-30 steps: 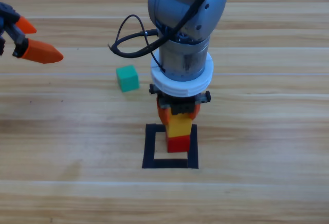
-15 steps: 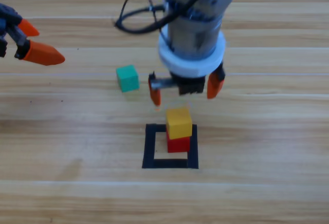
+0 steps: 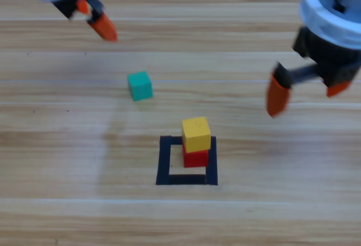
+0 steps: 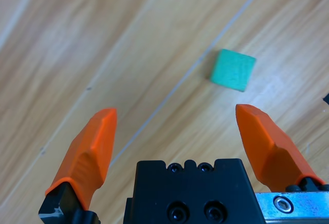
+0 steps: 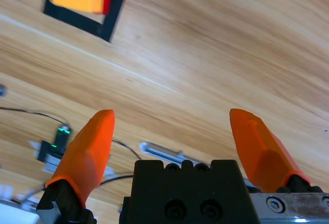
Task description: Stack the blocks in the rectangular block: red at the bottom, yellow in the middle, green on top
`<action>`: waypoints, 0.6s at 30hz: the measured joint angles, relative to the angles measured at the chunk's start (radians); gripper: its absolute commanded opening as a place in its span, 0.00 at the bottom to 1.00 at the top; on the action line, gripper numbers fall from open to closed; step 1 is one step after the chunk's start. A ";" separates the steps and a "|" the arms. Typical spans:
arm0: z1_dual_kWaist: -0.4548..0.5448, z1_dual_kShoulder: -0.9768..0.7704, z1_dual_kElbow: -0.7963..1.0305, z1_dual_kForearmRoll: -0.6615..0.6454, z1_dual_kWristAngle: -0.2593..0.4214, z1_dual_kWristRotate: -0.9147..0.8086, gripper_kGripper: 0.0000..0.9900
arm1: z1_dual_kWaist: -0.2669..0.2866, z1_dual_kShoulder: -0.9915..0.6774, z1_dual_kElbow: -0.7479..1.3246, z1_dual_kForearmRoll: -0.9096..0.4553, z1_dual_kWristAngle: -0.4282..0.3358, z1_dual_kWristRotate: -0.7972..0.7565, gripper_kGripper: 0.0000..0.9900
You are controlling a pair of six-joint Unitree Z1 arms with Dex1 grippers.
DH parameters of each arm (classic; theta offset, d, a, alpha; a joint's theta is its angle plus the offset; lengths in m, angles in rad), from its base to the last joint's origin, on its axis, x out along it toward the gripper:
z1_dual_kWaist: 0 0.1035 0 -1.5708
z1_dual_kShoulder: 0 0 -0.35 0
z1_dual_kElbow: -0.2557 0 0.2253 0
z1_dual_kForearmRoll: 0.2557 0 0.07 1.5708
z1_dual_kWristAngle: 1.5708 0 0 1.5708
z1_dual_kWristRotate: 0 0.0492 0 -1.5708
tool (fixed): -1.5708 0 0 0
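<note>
1. Yellow [image 3: 196, 134] is sitting on red [image 3: 195, 158] inside the rectangular block [image 3: 164, 162]; green [image 3: 139, 85] is lying nearer the left claw [image 3: 96, 17].
2. Green [image 4: 233, 69] is lying ahead-right of that released claw [image 4: 177, 131].
3. Right claw [image 5: 175, 134], released, is holding nothing.

table [image 3: 67, 144] — pale wooden planks | cables [image 5: 31, 113] — at its edge
</note>
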 measured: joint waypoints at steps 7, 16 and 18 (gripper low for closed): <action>-0.146 0.032 0.074 0.001 0.072 0.016 1.00 | -0.091 -0.082 0.283 -0.219 0.183 -0.301 1.00; -0.226 0.078 0.063 0.002 0.140 0.016 1.00 | -0.103 -0.380 0.635 -0.618 0.306 -0.417 1.00; -0.229 0.106 0.025 0.021 0.146 0.015 1.00 | -0.103 -0.383 0.646 -0.634 0.308 -0.435 1.00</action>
